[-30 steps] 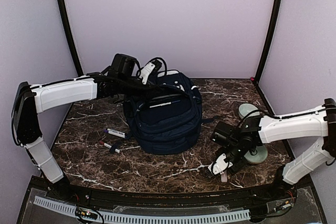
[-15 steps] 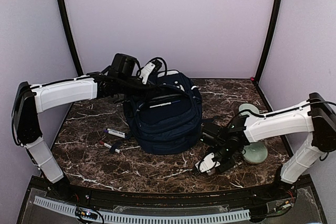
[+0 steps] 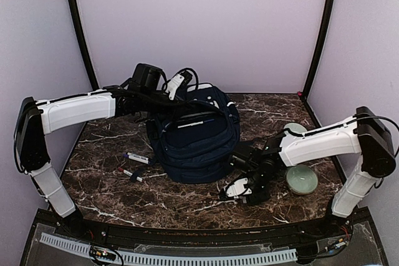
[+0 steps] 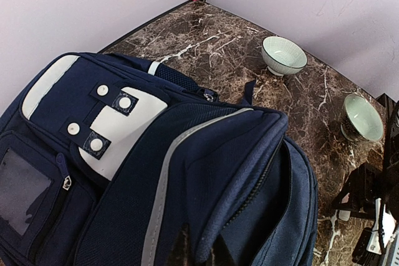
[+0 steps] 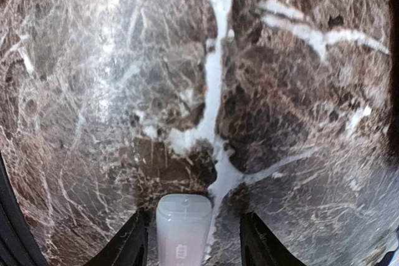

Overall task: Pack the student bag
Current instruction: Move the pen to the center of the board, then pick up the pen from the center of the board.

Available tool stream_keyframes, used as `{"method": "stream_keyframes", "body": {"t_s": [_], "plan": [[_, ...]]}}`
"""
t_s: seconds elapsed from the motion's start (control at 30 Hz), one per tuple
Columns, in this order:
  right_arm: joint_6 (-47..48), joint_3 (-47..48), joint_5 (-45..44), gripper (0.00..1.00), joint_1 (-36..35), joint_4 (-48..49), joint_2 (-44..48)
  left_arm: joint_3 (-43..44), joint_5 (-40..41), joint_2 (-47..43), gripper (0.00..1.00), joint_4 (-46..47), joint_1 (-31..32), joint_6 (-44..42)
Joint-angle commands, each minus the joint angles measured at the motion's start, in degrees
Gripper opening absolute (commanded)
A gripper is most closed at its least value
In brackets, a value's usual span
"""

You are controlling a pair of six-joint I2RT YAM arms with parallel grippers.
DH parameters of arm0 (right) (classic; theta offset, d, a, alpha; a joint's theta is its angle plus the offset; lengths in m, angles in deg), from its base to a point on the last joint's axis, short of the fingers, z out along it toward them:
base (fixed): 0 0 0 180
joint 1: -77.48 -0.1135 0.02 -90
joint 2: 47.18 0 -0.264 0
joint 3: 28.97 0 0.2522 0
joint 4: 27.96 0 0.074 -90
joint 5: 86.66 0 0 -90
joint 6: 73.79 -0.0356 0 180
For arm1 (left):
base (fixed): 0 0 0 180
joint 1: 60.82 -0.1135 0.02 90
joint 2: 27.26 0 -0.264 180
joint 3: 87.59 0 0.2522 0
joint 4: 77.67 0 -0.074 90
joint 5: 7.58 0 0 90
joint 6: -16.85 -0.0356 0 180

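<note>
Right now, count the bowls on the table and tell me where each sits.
2. Both are right of the backpack: one bowl farther back on the marble table, the other bowl nearer the front edge. Another could be hidden behind the backpack.

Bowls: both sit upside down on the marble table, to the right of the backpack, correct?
Not quite. The far bowl and the near bowl both sit right side up, hollow insides facing up; the left wrist view shows this. They are indeed on the marble table, to the right of the backpack.
</note>
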Motion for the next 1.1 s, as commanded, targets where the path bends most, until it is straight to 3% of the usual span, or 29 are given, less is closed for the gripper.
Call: {"method": "stream_keyframes", "body": {"t_s": [0.0,0.27,0.5,1.07], "plan": [[-3.9,-0.5,-0.08,0.51,1.18,-3.93,1.99,2.84,-2.36,-1.6,0.0,2.86,0.43,0.13],[-4.59,-2.14,-0.43,0.49,3.16,-5.22,5.97,2.9,-2.49,-1.05,0.0,2.86,0.46,0.3],[-4.98,-2.25,-0.54,0.41,3.16,-4.09,5.19,2.87,-2.66,-1.32,0.0,2.88,0.44,0.26],[-5.17,-4.99,-0.91,0.35,3.16,-1.38,4.11,2.81,-2.61,-1.47,0.0,2.76,0.44,0.07]]}}
